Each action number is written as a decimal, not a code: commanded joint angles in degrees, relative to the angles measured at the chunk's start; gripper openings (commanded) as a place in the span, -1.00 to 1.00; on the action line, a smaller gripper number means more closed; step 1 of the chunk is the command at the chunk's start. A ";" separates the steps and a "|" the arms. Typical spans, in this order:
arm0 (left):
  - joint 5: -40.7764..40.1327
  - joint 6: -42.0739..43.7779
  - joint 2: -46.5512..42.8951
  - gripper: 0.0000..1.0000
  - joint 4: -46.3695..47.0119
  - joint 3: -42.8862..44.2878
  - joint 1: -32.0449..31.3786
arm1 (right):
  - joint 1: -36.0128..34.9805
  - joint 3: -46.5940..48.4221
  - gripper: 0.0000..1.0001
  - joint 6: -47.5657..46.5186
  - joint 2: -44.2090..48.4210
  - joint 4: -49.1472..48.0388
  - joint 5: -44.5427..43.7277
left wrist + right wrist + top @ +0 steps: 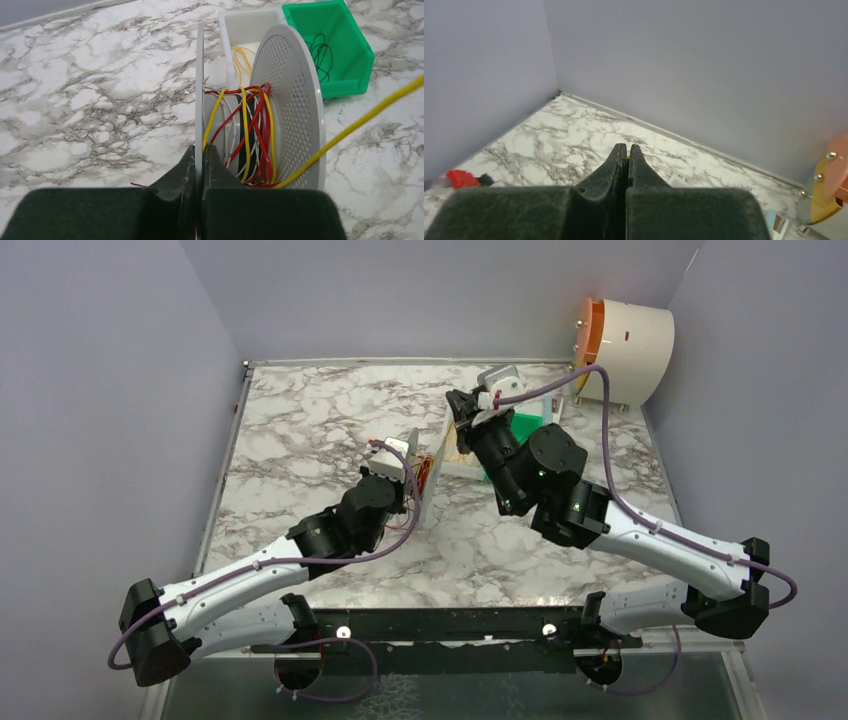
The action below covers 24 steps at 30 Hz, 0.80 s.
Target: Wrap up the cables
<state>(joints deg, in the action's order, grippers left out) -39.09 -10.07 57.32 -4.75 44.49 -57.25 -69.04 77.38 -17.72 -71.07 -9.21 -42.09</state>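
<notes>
1. The left gripper (201, 155) pinches the near flange of a white spool (260, 110), fingers nearly together on it.
2. The right gripper (626, 152) is pressed narrow on a yellow cable (350, 129), raised toward the bench's far edge.
3. Yellow, red, white and black cables (245, 135) wind the spool's core at mid-bench.
4. A white bin (250, 30) and green bin (340, 45) behind hold loose wires.

The left gripper (201, 165) is clamping the near flange of the spool (260, 115), so both flanges and the wound cables (245, 135) are blocking the way right of its fingers. A taut yellow cable (360, 122) is crossing farther right. Beyond the fingertips, the white bin (245, 30) and green bin (335, 45) are standing. Left of the fingers, bare marble table (90, 100) is lying open.
</notes>
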 commanded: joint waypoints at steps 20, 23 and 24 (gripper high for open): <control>25.94 -4.48 -26.02 -1.00 -7.15 -5.39 -0.23 | 27.88 -18.25 -0.98 35.58 5.05 8.46 27.81; 27.31 -4.48 -27.77 -1.00 -5.08 -5.27 -0.23 | 29.67 -22.60 -0.98 39.90 6.56 7.58 29.55; 27.98 -4.52 -28.42 -1.00 -4.10 -5.33 -0.22 | 30.19 -24.14 -0.98 41.10 7.01 6.73 30.38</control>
<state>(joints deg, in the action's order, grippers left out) -15.07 -14.31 31.97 -16.75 37.91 -57.25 -40.60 57.45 15.64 -66.94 -0.19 -15.94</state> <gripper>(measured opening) 0.027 0.027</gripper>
